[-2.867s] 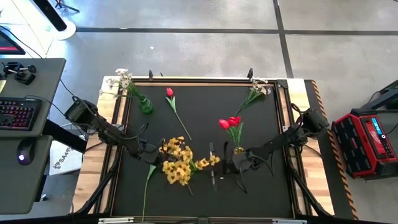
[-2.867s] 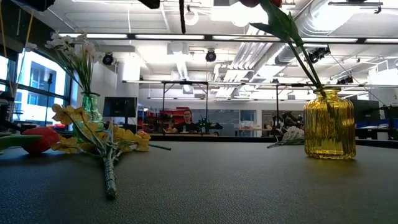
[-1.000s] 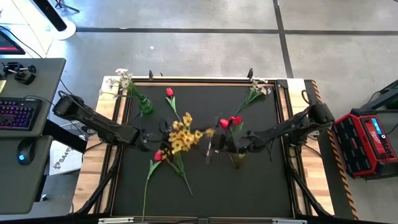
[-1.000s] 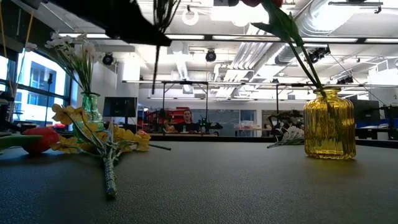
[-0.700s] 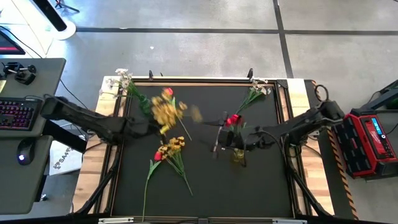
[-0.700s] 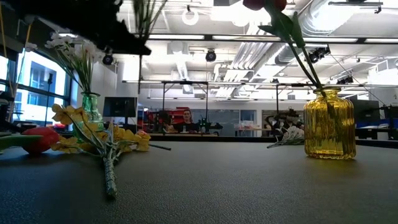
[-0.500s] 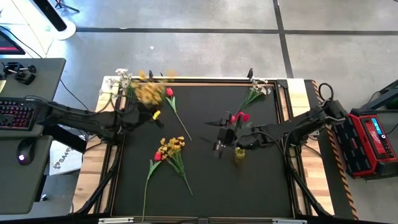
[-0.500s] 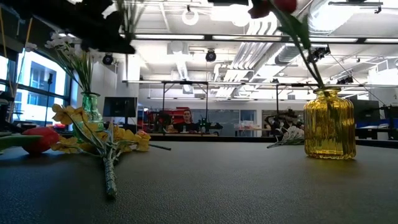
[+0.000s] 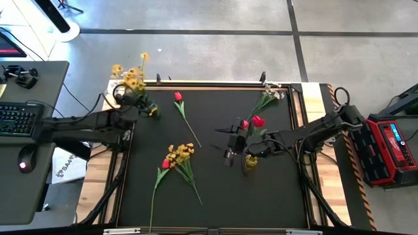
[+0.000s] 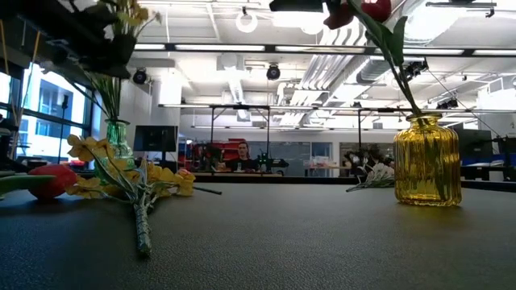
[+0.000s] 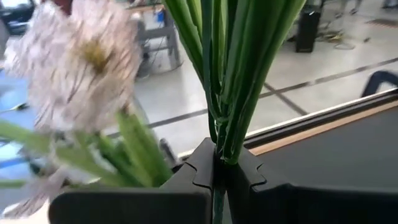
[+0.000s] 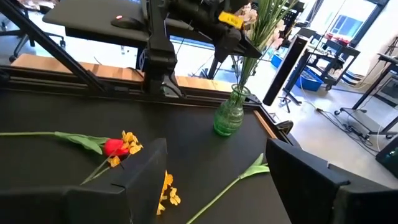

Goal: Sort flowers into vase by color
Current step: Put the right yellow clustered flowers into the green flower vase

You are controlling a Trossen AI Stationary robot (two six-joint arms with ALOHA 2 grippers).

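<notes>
My left gripper is shut on a bunch of yellow flowers, held high over the table's far-left corner. It is close to the green vase that holds white flowers. My right gripper stands open mid-table, nothing between its fingers, beside the yellow vase with red tulips standing in it. Lying flat on the black mat are a red tulip, another yellow bunch with a red tulip, and a white sprig. My left gripper pinches several green stems of the yellow bunch together between its two shut fingers. The stems rise out of the fingertips and fan apart. The bunch is lifted clear of the table, its blossoms beyond the fingers toward the far-left corner.
A raised wooden frame borders the black mat. A desk with keyboard stands off the left edge and a red box off the right. The mat's near half right of the lying bunch is bare.
My left gripper has swung the yellow bunch up from the middle of the table toward the far-left corner, ending over the green vase. My right gripper has drifted a little toward the far edge beside the tulips, whose heads have swayed.
</notes>
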